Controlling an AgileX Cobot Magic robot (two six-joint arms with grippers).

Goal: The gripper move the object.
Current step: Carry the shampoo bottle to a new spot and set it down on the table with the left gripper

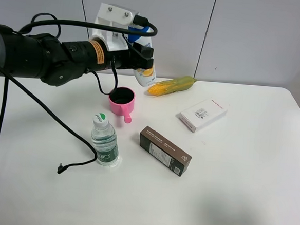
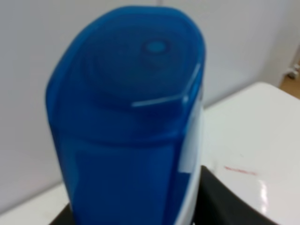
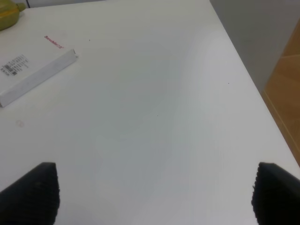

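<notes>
Black left hand point(image 1: 139, 53) pinches the shampoo bottle point(image 1: 145, 71), fingers pressed on its sides. The bottle hangs in the air, clear of the counter point(image 1: 247, 191), near the far edge and left of centre, cap up and slightly tilted. Its blue cap point(image 2: 126, 117) fills the left wrist view. A white bracket point(image 1: 114, 23) and an orange band point(image 1: 96, 52) sit on the arm behind the hand.

Below the bottle, a pink cup point(image 1: 122, 101) stands on the counter, handle toward the near edge. Just to the right of the bottle an ear of corn point(image 1: 172, 86) lies by the far edge. A white box point(image 1: 203, 115) lies flat right of centre, and a brown box point(image 1: 165, 151) lies mid-counter. A water bottle point(image 1: 104, 140) stands upright left of the brown box. A loose black cable point(image 1: 77, 164) ends beside it.

Right hand point(image 3: 157, 197) is spread, fingertips wide apart, holding nothing, over bare counter by the right edge.
</notes>
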